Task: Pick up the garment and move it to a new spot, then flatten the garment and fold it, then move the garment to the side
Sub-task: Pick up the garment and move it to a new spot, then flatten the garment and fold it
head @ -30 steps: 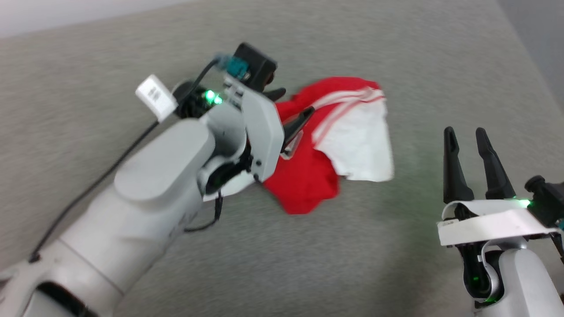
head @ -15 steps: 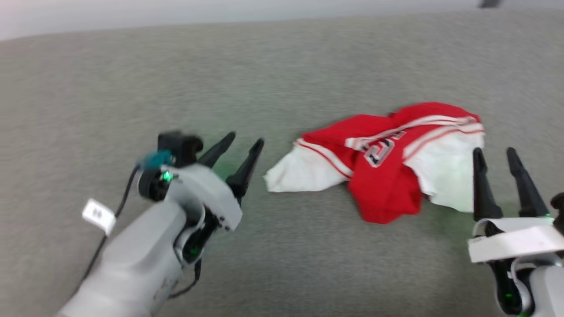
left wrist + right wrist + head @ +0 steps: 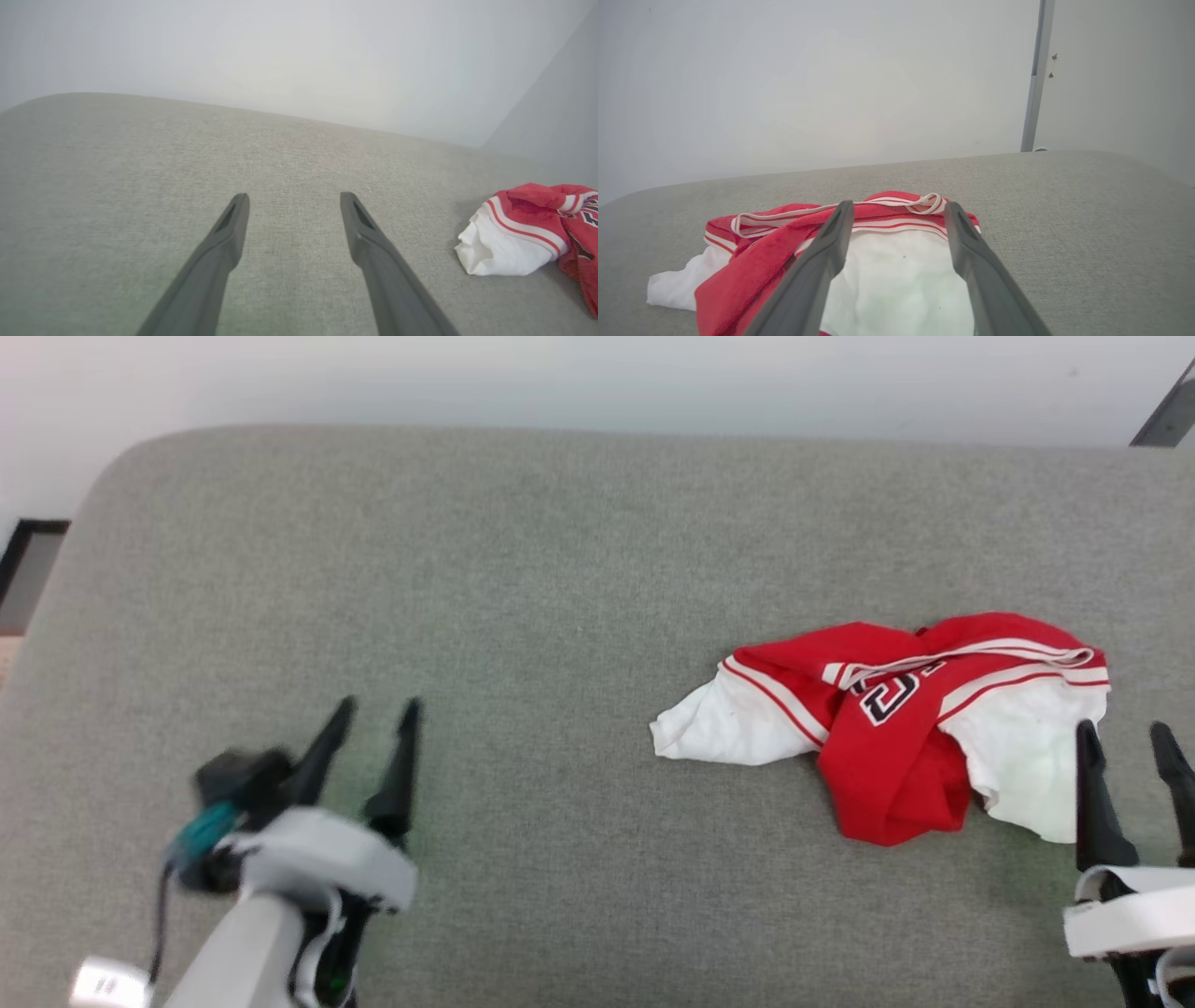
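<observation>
A broad grey-green fabric-covered surface (image 3: 560, 569) with a rounded far corner runs beneath both arms of the robot, backed by a pale wall (image 3: 597, 378). The garment (image 3: 887, 747), a crumpled red sports jersey with white sleeve panels, red-and-white striped trim and a black-and-white outlined number, lies in a loose heap on the surface directly ahead of the right jaws and slightly to their left. It sits well apart from the left jaws, off to their right. From the right wrist view, one white panel of the garment (image 3: 896, 275) spreads between and beyond the two long dark fingers, the striped trim just past their tips; whether the fingers touch the cloth cannot be told. From the left wrist view the garment (image 3: 523, 228) shows far to the right of the fingers, white sleeve foremost. The right gripper (image 3: 1121, 728) points forward at the near edge of the heap, its jaws spread and holding nothing. The left gripper (image 3: 379, 704) stands over bare surface, its jaws likewise spread wide and empty, with only grey-green fabric between the fingers (image 3: 224, 242).
</observation>
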Robot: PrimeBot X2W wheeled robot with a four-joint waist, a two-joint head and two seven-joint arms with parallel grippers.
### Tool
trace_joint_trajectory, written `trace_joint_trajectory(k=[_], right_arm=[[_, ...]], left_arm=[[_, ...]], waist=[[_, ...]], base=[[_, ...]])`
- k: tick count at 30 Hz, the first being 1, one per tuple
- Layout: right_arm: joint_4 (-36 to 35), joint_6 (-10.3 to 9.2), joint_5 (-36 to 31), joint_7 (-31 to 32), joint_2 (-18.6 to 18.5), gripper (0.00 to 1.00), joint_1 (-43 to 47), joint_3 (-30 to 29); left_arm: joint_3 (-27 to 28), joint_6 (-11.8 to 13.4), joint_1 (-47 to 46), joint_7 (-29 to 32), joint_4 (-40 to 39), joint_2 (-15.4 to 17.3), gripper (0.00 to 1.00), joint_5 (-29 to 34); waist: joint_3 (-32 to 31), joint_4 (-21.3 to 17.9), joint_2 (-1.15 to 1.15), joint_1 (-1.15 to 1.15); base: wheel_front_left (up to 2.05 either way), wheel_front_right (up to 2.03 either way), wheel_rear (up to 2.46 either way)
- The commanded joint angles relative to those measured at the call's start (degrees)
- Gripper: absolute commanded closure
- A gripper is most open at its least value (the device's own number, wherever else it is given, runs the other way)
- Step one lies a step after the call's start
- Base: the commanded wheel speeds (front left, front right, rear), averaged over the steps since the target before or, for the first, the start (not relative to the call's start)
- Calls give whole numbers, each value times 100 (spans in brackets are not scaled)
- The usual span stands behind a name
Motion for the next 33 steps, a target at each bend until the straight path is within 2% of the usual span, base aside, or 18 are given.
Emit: trace_joint_trajectory(k=[1, 7, 13, 21, 33], right_arm=[[-35, -8, 5, -3, -25, 0, 109, -70], [-215, -8, -26, -2, 3, 0, 289, -265], [-382, -8, -69, -2, 47, 0, 421, -289], [-387, -8, -77, -2, 122, 0, 452, -243], [-376, -8, -78, -2, 128, 0, 416, -196]], left_arm=[[330, 71, 275, 1, -205, -101, 0, 137], [1253, -83, 1174, 1, -1029, -387, 0, 1024], [1669, -214, 1625, 1, -1531, -640, 0, 1665], [1892, -367, 1860, 0, -1640, -933, 0, 2017], [2035, -484, 1904, 0, -1609, -1101, 0, 2174]], waist=[[-121, -38, 0, 0], [-264, -155, 0, 0], [-404, -243, 0, 0], [-432, -300, 0, 0], [-429, -286, 0, 0]], base=[[0, 0, 0], [0, 0, 0], [0, 0, 0], [0, 0, 0], [0, 0, 0]])
